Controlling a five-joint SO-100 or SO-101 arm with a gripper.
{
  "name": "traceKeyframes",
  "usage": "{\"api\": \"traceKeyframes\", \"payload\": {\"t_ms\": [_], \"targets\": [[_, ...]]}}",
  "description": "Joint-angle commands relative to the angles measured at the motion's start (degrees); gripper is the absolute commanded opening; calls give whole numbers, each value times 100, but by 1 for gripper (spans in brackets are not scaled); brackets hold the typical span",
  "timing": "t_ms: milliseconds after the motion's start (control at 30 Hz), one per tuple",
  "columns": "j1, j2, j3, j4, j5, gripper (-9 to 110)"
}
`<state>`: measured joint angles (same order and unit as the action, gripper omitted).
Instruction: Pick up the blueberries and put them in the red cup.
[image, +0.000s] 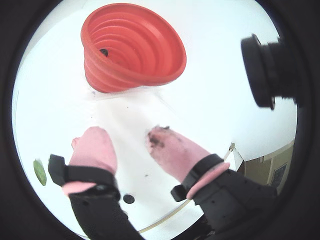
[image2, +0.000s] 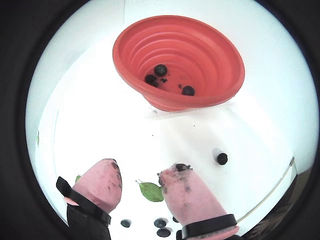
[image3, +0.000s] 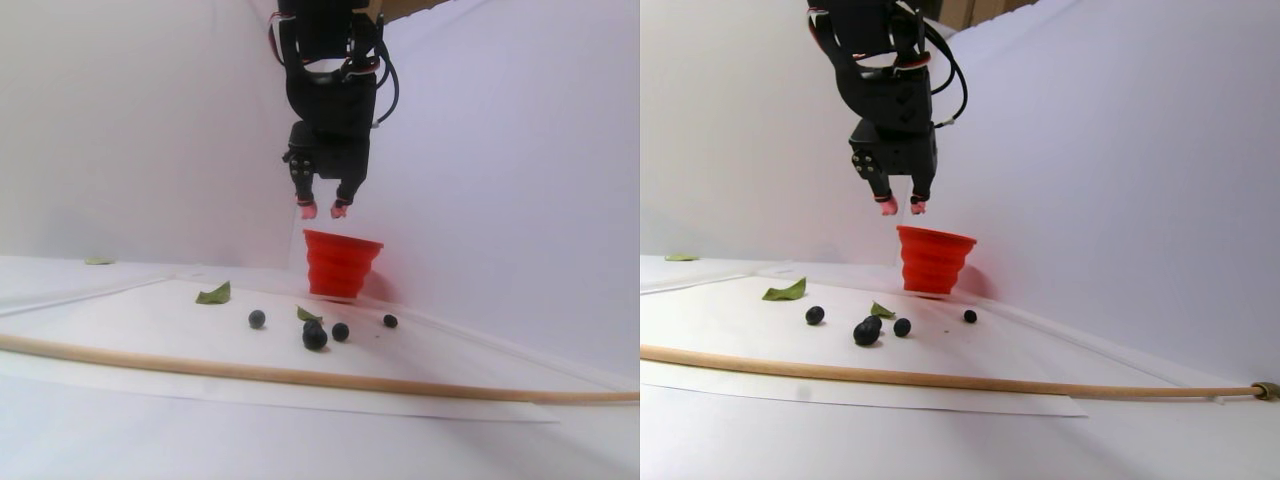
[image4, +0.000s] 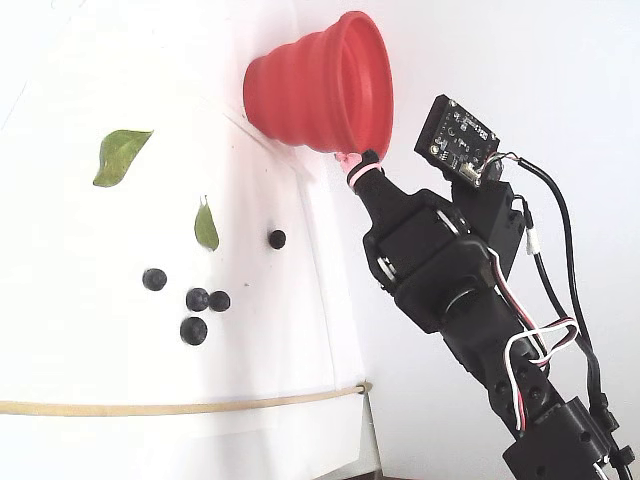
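Three blueberries (image2: 160, 70) sit in the red cup (image2: 220, 57); our empty, parted gripper (image2: 140, 175) is high up, well clear of the loose berries.

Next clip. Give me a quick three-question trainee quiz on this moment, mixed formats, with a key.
1. True or false: the claw is holding a berry.
2. How many blueberries show inside the red cup in a wrist view? A) none B) three C) six
3. Fill in: in the fixed view, the loose berries on the white sheet lie near two green ____.

Key: 1. False; its pink fingertips are apart with nothing between them. 2. B. 3. leaves.
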<state>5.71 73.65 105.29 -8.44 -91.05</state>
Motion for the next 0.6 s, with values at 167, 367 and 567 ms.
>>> {"api": "traceKeyframes", "payload": {"t_ms": [167,367,567], "targets": [[-88,1099,316,167,167,15],[-202,1239,615,229,316,16],[-272,1310,791,404,483,16]]}}
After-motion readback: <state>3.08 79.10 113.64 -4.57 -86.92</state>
